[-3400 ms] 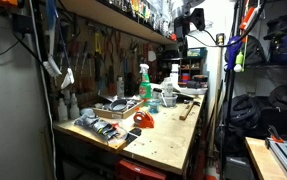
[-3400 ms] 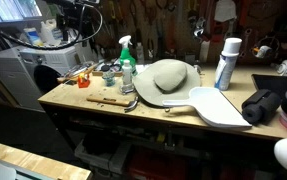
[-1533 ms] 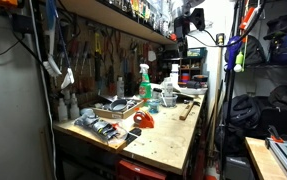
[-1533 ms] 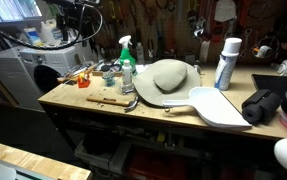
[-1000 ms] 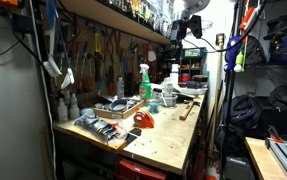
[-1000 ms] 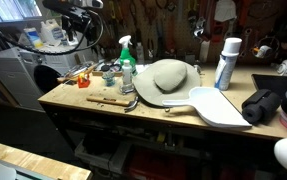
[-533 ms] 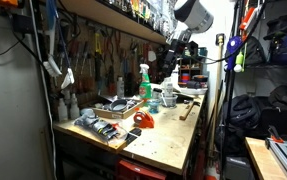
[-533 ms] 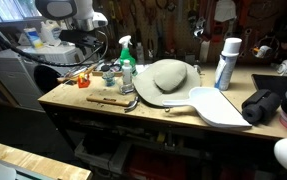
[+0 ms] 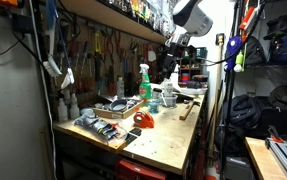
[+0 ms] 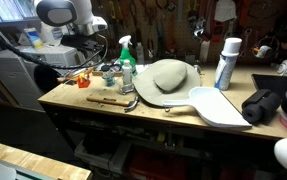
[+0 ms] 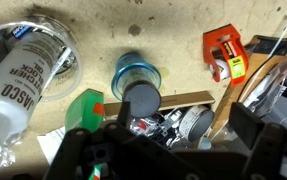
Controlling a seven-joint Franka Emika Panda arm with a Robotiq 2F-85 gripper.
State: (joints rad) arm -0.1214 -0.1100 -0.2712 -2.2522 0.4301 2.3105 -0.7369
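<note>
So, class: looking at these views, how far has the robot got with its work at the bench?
Done: the arm hangs over the cluttered end of the workbench. In hand: nothing; the jaws stand open above the blue-rimmed jar, beside the green spray bottle. Left: coming down, gripping and moving anything; all sits untouched.

A tan wide-brimmed hat [image 10: 168, 78] sits mid-bench, with a white dustpan [image 10: 218, 107] just beside it at the near right. A white spray can [image 10: 226, 62] stands upright farther back. A black roll [image 10: 267, 104] lies at the right end.
</note>
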